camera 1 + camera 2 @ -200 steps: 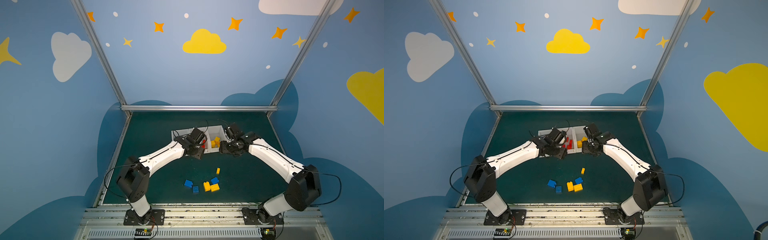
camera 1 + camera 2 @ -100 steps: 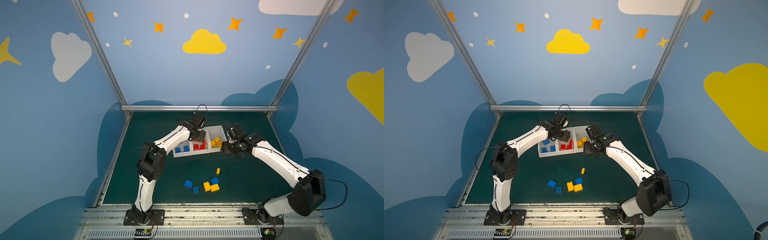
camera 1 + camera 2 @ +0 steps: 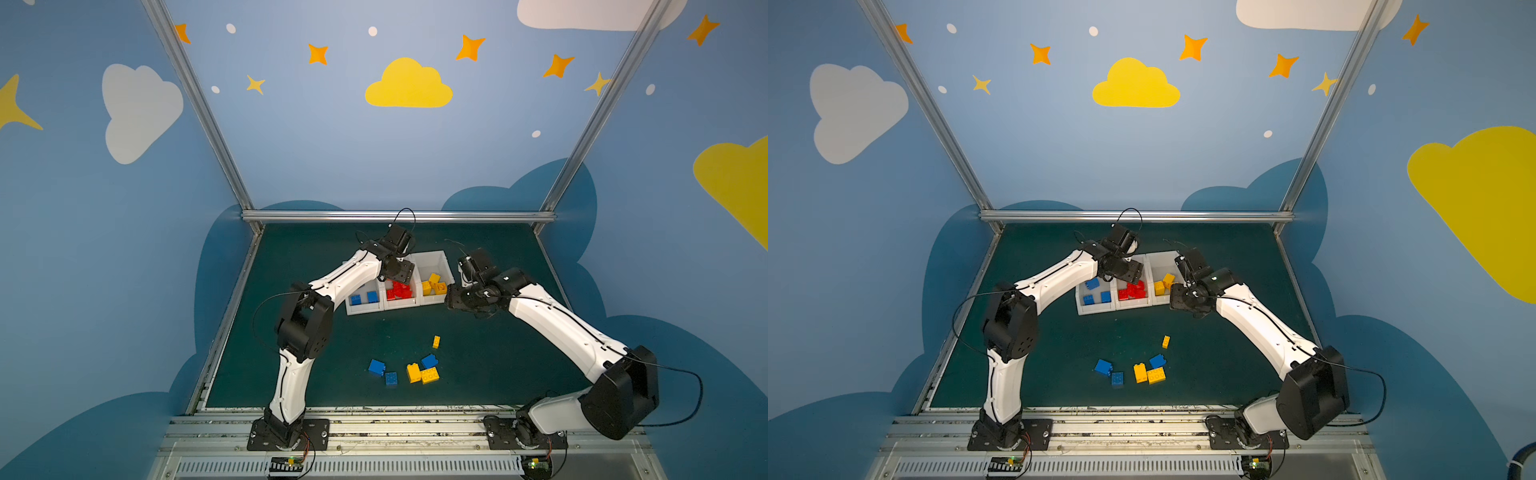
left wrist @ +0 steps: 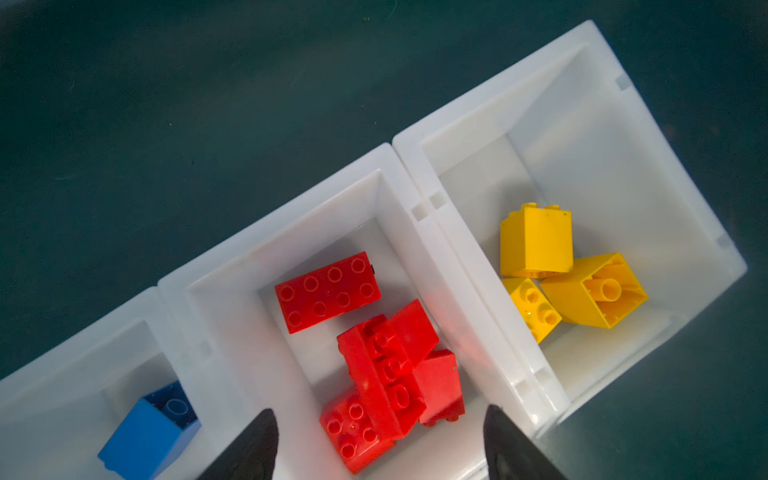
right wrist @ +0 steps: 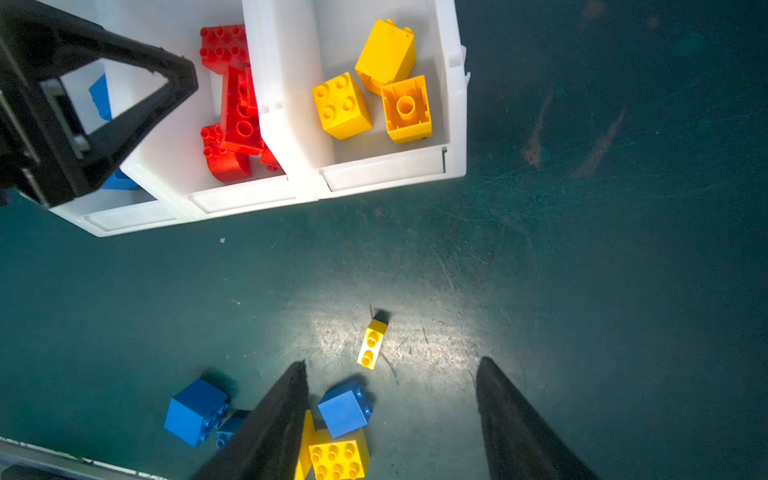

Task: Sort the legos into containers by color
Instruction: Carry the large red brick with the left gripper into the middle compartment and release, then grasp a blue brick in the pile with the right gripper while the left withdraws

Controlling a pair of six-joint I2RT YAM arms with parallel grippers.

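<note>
Right wrist view: right gripper (image 5: 391, 362), jaws apart and empty, hovers over a narrow yellow lego (image 5: 372, 348) on the mat (image 5: 582, 291), long axis running between the jaws; left gripper (image 4: 380, 411), also apart, is farther, above the bins (image 4: 282, 220).

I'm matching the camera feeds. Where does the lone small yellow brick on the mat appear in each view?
In a top view: small yellow brick alone on the mat, between yellow bin and loose bricks.
In a top view: same spot.
Left wrist: not in it.
Right wrist: on the mat below the yellow bin in the frame.
Landmark: yellow bin, in all four.
</note>
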